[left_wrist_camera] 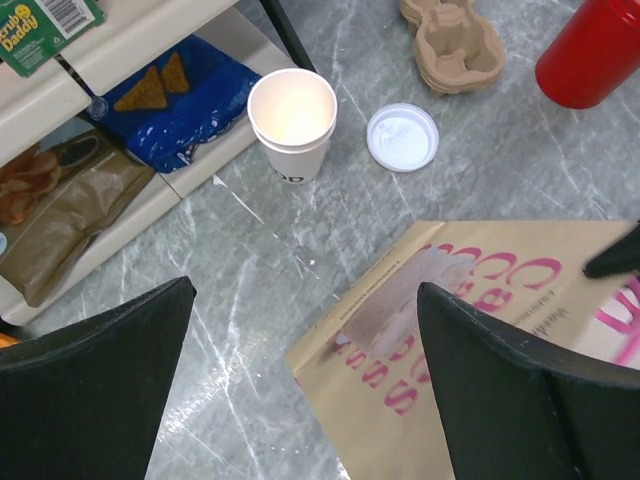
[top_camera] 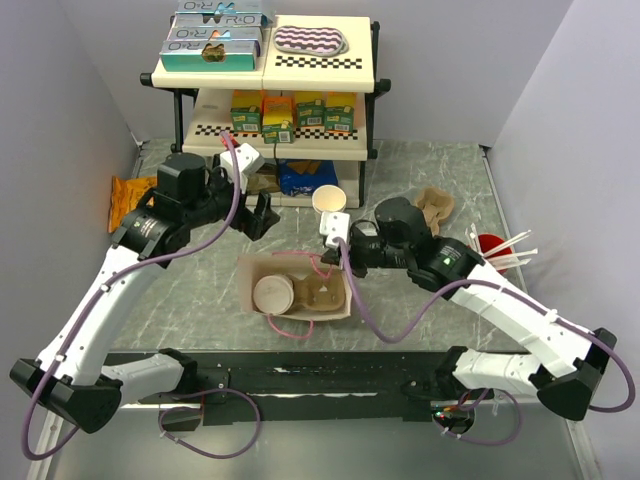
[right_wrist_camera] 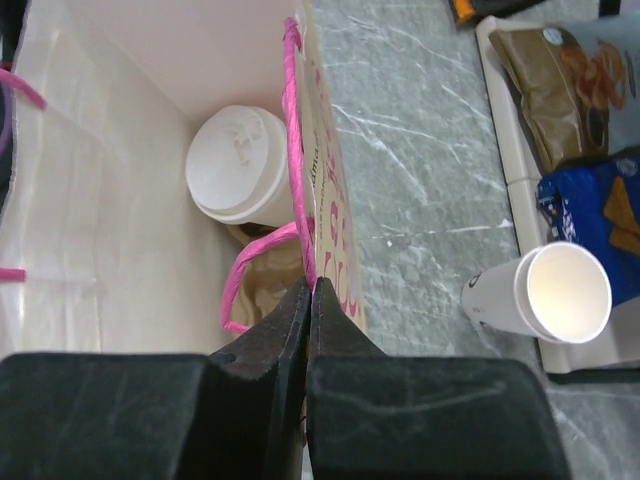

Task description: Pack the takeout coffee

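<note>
The plain cream-white paper cup with a round white plastic lid (right_wrist_camera: 240, 165) stands lid up inside the tan paper bag with pink lettering and pink cord handles (right_wrist_camera: 330, 230). It sits in the upper middle of the right wrist view, just beside a brown pulp carrier (top_camera: 320, 292).

Your right claw (right_wrist_camera: 308, 295) is pinched closed on the bag's rim, next to a pink handle. Judging from here, a tug on that thin wall could tip the bag and roll the cup, or tear the paper. An abrupt release might let the wall fold onto the lid.

The cup looks intact, with its lid seated flat and no spill visible.

Your left claw (left_wrist_camera: 305, 290) hangs spread wide, holding nothing, above the bag's outer face. Farther out, in the upper middle of the left wrist view, a lidless cream cup (left_wrist_camera: 292, 115) stands with a loose white lid (left_wrist_camera: 402, 137) beside it.
</note>
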Controlling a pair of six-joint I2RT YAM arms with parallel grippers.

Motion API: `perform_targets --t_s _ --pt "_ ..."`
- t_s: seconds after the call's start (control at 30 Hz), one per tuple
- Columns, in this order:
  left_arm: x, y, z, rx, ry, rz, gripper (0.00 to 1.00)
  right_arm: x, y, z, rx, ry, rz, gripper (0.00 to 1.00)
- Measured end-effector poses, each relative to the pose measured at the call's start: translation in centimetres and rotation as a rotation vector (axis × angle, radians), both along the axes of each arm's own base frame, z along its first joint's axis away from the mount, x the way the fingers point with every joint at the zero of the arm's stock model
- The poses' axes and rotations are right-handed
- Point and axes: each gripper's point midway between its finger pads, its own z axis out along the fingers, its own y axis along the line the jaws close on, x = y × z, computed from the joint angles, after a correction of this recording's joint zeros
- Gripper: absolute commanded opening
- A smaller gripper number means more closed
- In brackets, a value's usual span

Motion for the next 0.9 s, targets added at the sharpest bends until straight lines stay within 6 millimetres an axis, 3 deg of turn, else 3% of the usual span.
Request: perform_targets --t_s 0.27,0.6,0.9 --pt "-1.4 -0.2 -0.6 -0.013 0.071 -0.026 0.99 1.8 -0.4 -0.3 0.002 0.073 -0.081 0.00" --pt "-5.0 0.3 -0.7 0.020 0.099 -0.130 0.99 2.9 -0.8 -1.1 -0.004 0.144 -0.140 0.00" --pt "-8.2 0.2 1.1 0.056 0.069 -0.296 0.99 4.3 -0.9 -1.4 -0.002 0.191 -0.194 0.00"
